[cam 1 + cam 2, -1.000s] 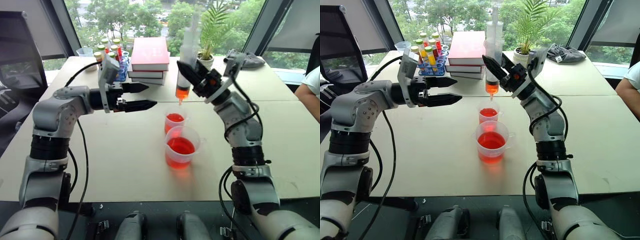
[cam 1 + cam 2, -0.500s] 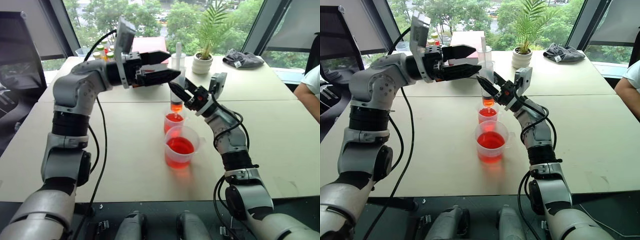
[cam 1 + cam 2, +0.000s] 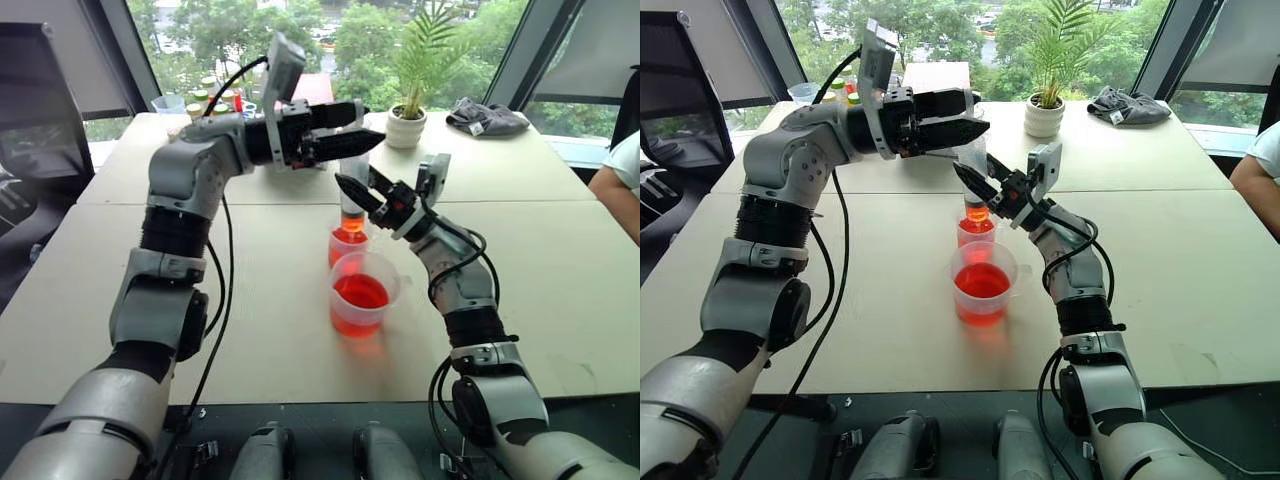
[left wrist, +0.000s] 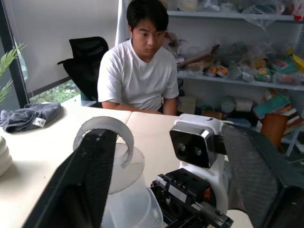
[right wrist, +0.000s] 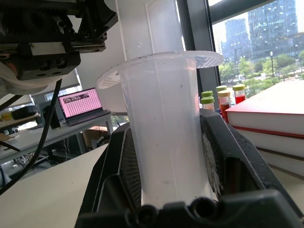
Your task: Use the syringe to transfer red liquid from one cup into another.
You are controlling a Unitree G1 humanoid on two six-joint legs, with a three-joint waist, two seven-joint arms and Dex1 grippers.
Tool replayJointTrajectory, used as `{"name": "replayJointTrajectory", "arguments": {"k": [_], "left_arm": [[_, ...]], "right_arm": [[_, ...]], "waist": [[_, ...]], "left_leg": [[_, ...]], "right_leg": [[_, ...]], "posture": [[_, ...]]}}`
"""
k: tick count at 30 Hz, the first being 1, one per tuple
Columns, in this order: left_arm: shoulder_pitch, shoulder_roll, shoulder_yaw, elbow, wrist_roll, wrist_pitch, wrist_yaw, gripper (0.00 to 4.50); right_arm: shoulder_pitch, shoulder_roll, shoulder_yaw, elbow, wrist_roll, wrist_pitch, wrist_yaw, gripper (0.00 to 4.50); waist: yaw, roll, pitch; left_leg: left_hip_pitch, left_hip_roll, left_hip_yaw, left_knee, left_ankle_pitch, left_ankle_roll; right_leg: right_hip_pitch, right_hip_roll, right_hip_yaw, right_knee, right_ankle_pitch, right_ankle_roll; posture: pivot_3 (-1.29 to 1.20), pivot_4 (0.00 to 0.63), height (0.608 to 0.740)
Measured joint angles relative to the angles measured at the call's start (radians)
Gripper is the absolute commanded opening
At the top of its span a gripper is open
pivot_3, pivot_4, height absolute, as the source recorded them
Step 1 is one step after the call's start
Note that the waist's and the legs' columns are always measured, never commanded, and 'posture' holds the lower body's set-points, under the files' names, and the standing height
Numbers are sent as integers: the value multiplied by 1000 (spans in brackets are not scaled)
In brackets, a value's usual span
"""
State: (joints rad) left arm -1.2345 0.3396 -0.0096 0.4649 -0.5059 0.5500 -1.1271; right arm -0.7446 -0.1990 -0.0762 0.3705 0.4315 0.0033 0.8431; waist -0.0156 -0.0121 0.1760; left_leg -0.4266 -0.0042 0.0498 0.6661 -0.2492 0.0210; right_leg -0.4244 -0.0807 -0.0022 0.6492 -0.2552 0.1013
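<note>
So our right gripper (image 3: 362,188) still clamps the syringe (image 3: 351,200) upright, but lower now, tip just over the small cup (image 3: 346,245) behind the big cup (image 3: 362,295) of red liquid (image 3: 360,291). Our left gripper (image 3: 355,130) swung up from the side to the plunger top, fingers half-narrowed around it.

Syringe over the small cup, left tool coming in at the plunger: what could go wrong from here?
1. The left tool brackets the plunger top with no visible grip; an off-centre push could tilt the syringe in the right tool.
2. The tip hangs just over the smaller cup; a fast push may splash red liquid or overfill it.
3. The larger cup stands close beside it and could be knocked.
</note>
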Motion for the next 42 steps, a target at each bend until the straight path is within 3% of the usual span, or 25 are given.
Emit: {"name": "replayJointTrajectory", "arguments": {"k": [4, 5, 42], "left_arm": [[-17, -19, 16, 39, 15, -18, 7, 123], [-22, -23, 18, 45, 16, -17, 6, 47], [56, -43, 20, -2, 85, -67, -20, 47]], "right_arm": [[8, -1, 0, -21, 0, 0, 9, 1378], [8, -2, -3, -22, -1, 0, 5, 1378], [23, -32, -11, -172, 7, 188, -42, 1378]], "waist": [[-1, 0, 0], [0, 0, 0], [1, 0, 0]], "left_leg": [[0, 0, 0, 0, 0, 0], [0, 0, 0, 0, 0, 0], [0, 0, 0, 0, 0, 0]], "right_leg": [[0, 0, 0, 0, 0, 0], [0, 0, 0, 0, 0, 0], [0, 0, 0, 0, 0, 0]], "posture": [[0, 150, 740], [0, 150, 740], [0, 150, 740]]}}
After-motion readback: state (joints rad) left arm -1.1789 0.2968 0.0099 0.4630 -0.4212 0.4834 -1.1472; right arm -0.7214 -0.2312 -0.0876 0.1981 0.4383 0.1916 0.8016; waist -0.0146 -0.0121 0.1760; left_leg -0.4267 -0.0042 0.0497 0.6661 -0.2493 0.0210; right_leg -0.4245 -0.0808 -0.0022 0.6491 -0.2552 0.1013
